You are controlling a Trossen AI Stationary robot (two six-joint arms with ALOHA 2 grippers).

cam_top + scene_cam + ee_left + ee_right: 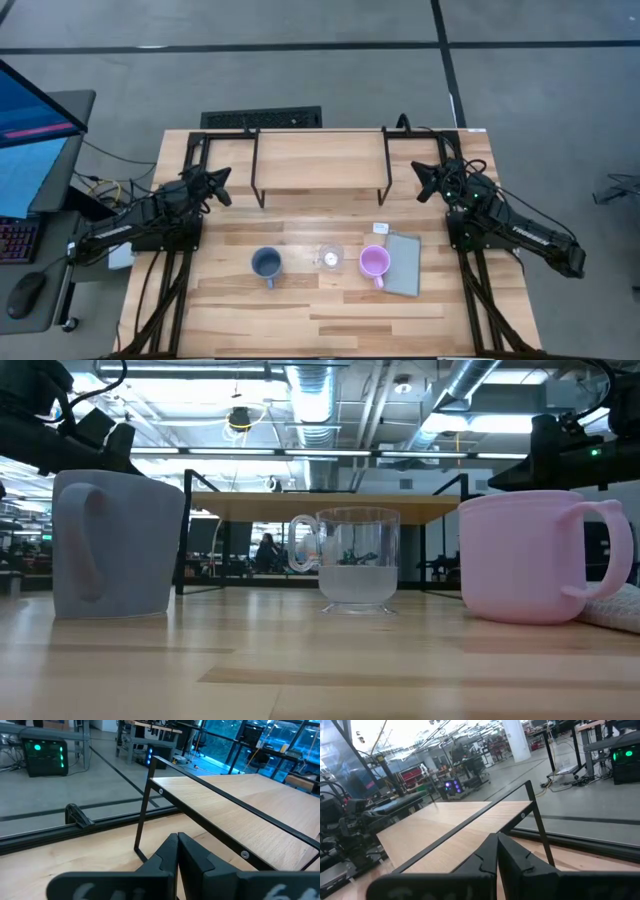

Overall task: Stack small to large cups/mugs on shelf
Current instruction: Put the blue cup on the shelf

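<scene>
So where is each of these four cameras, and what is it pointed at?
High view: above the table, looking straight down on both arms, the shelf and three cups.
Low view: at tabletop height, facing the blue-grey mug, glass cup and pink mug.
Left wrist view: on the left arm, past the shut left hand, facing the shelf.
Right wrist view: past the shut right hand, likewise.
Both wrist views share the shelf.

Across the bench (pixel 320 670) we see three vessels in a row — a blue-grey mug (pixel 115 545), a clear glass cup (pixel 355 560) and a pink mug (pixel 535 555) beside a grey pad (pixel 618 606) — with the shelf (pixel 330 507) behind them.
</scene>
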